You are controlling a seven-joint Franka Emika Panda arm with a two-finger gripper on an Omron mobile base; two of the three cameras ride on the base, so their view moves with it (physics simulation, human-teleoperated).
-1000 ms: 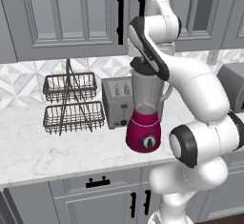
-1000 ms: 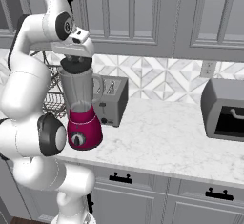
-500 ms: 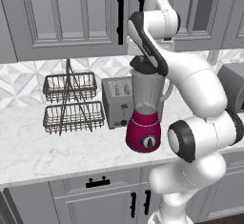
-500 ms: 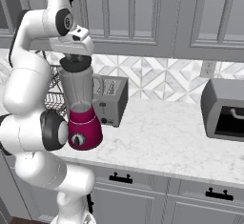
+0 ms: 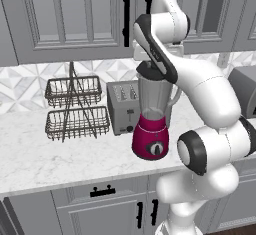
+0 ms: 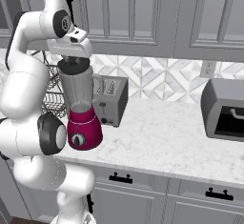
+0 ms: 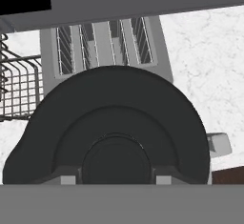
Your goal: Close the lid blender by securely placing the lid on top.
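White marble counter (image 5: pixel 60 154) carries magenta-based clear-jar blender (image 5: pixel 152 124); small round black lid (image 7: pixel 114 132) lowered onto jar mouth since earlier (seating judged nearly complete), pincer (image 6: pixel 74 62) clenched on lid.

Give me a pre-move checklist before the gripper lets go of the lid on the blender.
1. Lid over the jar mouth of the blender: ok, it sits at the jar's top.
2. Lid fully seated: cannot tell, the rim contact is hidden.
3. Gripper shut on the lid's knob: ok.
4. Blender upright on the counter: ok.
5. Toaster behind the blender, apart from the gripper: ok.
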